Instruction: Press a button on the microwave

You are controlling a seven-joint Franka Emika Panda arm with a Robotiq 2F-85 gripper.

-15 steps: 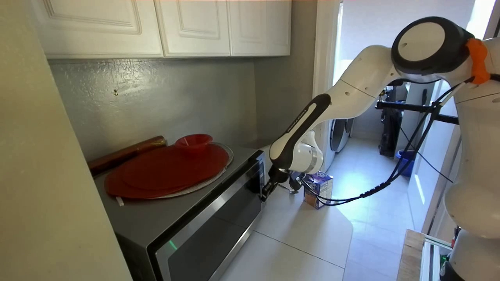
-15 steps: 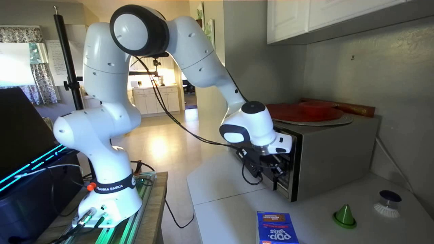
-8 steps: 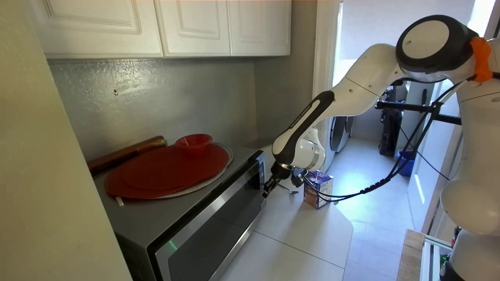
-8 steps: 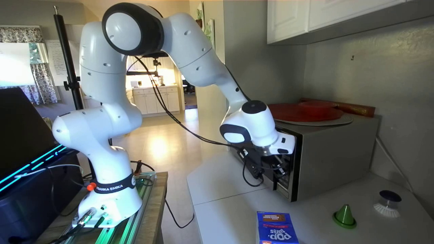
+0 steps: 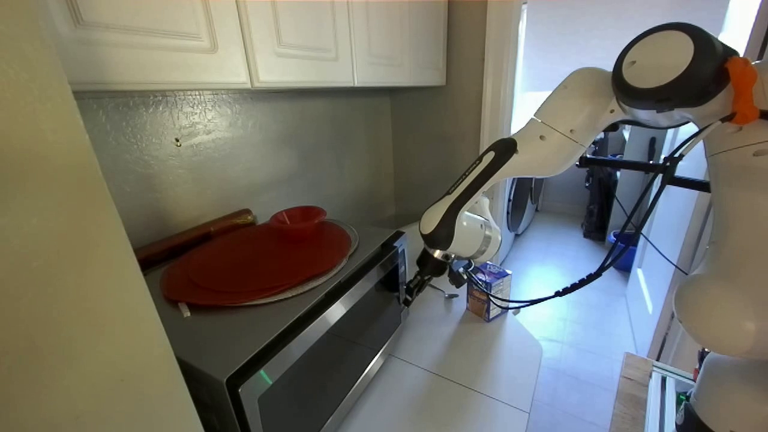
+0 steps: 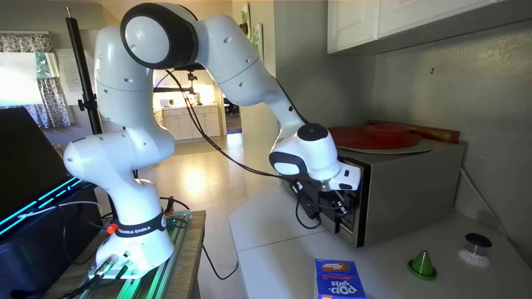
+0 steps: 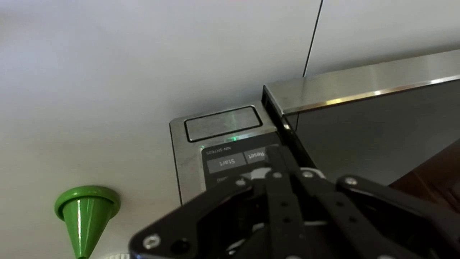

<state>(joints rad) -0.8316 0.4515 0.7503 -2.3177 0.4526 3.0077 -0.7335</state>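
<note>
The microwave is a silver-grey box with a dark glass door, in both exterior views (image 5: 354,324) (image 6: 411,199). In the wrist view its metal door frame (image 7: 359,84) lies right, beside a dark control strip. The strip carries a Start button (image 7: 226,162) and a Reset button (image 7: 256,155), lettering upside down. My gripper (image 7: 280,150) is shut and empty, fingertips together over the right end of the Reset button. Whether they touch the panel I cannot tell. The fingers hide the lower keys. In an exterior view the gripper (image 5: 409,297) points down at the strip.
A red platter (image 5: 258,270) lies on the microwave. A blue box (image 6: 338,279), a green cone (image 6: 423,265) and a brush (image 6: 476,249) stand on the white counter. The cone also shows in the wrist view (image 7: 86,219). White cabinets (image 5: 300,48) hang above. A cable loops under the arm.
The elbow has swung back toward the base. The gripper has shifted slightly up and away from the microwave's front in an exterior view, mostly in the earlier half second. The microwave has not moved.
</note>
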